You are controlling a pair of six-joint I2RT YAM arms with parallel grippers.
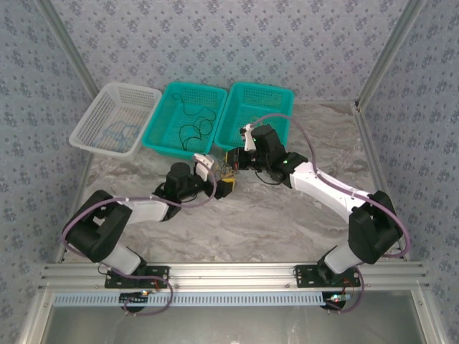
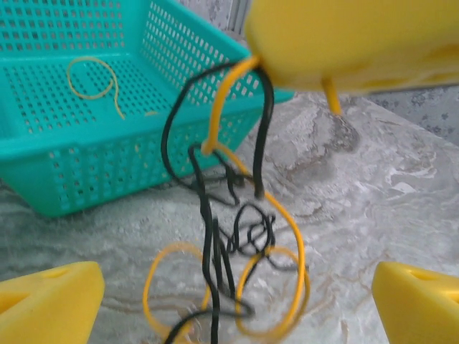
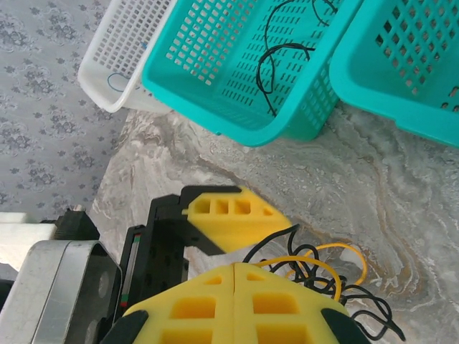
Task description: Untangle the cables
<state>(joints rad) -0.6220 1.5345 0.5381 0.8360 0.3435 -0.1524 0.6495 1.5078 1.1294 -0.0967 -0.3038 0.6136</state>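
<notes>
Pressed together, right claw [image 3: 235, 281] pinches yellow and black cables [image 2: 211, 236], holding their upper loops above the desk [image 2: 387, 186]. Left claw [image 2: 233, 301] stands spread wide, flanking the lower strands.

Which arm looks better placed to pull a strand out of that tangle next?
Left, probably. The right gripper is shut on the cables and holds them up from above. The left gripper is open, with the hanging loops right between its fingers, so it could pinch one strand.

Marbled grey table [image 1: 244, 222] — white basket [image 1: 92, 122] at far-left corner, middle teal basket [image 1: 166, 147] and right teal basket [image 1: 242, 115] along far edge; cables [image 2: 213, 244] hanging above mid-table.
</notes>
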